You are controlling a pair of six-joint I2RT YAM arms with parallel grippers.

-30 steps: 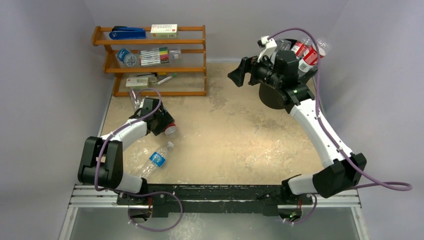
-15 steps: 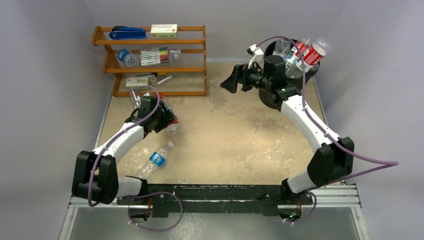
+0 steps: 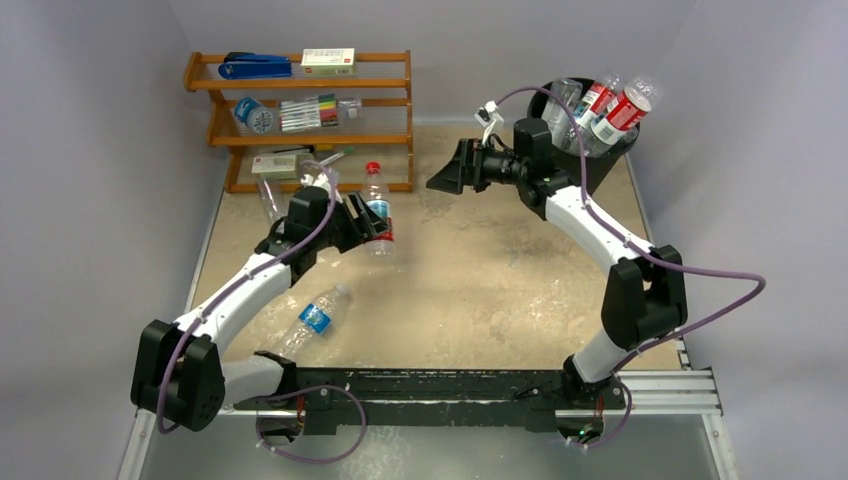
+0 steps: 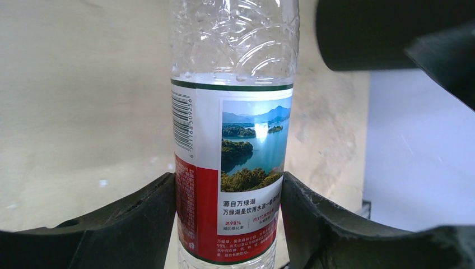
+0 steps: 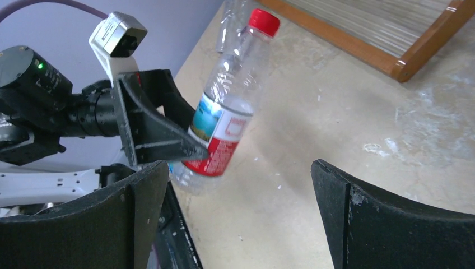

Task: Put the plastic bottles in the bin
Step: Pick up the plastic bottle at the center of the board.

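My left gripper is shut on a clear red-labelled bottle with a red cap, held upright above the table near the shelf rack. The same bottle fills the left wrist view between my two black fingers, and it shows in the right wrist view. My right gripper is open and empty, facing left over the table's middle. The black bin stands at the far right with several bottles sticking out of it. A blue-labelled bottle lies on the table at the near left. A clear bottle lies by the rack's foot.
The wooden three-tier shelf rack stands at the far left with a blue stapler, marker pens and small boxes. Grey walls close in the table on the left, back and right. The arm bases sit on the rail at the near edge.
My left gripper has lifted the red-labelled bottle off the table and carried it right, turning it upright. My right arm has swung left, away from the bin, with its gripper open.
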